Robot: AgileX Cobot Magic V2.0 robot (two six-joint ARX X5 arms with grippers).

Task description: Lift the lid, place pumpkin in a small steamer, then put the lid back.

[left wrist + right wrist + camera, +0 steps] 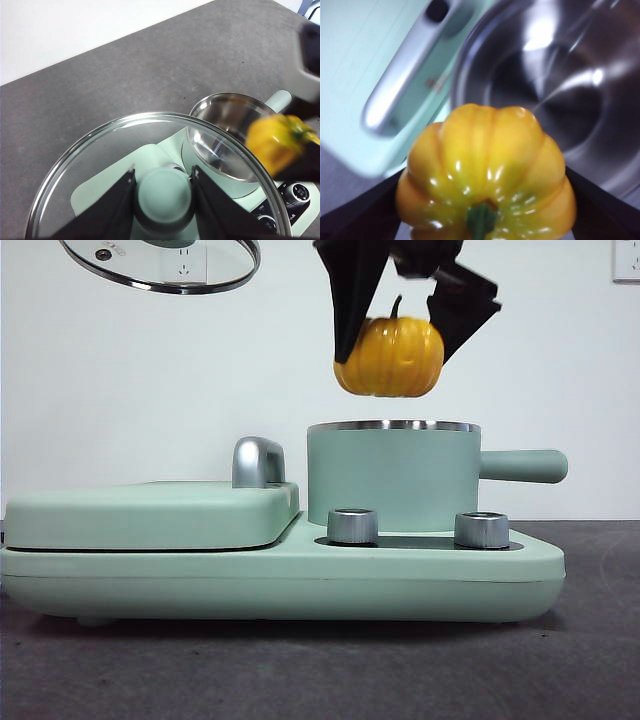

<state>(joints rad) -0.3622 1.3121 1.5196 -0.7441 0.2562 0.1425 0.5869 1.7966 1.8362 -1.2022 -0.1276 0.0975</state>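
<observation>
My right gripper (400,335) is shut on the yellow-orange pumpkin (392,356) and holds it in the air just above the open small steamer (392,475). The right wrist view shows the pumpkin (485,170) filling the near field, with the steamer's bare steel inside (555,90) beyond it. My left gripper (162,192) is shut on the mint-green knob of the glass lid (100,165). That lid (165,265) hangs tilted high at the upper left, well clear of the pot. From the left wrist, the steamer (225,135) and the pumpkin (275,142) show through and past the glass.
The steamer sits on a long mint-green base (280,580) with two steel knobs (352,525) at its front. A flat hinged cover (150,512) with a steel handle (257,460) fills the base's left half. The pot's side handle (525,466) points right. Dark table surface surrounds the base.
</observation>
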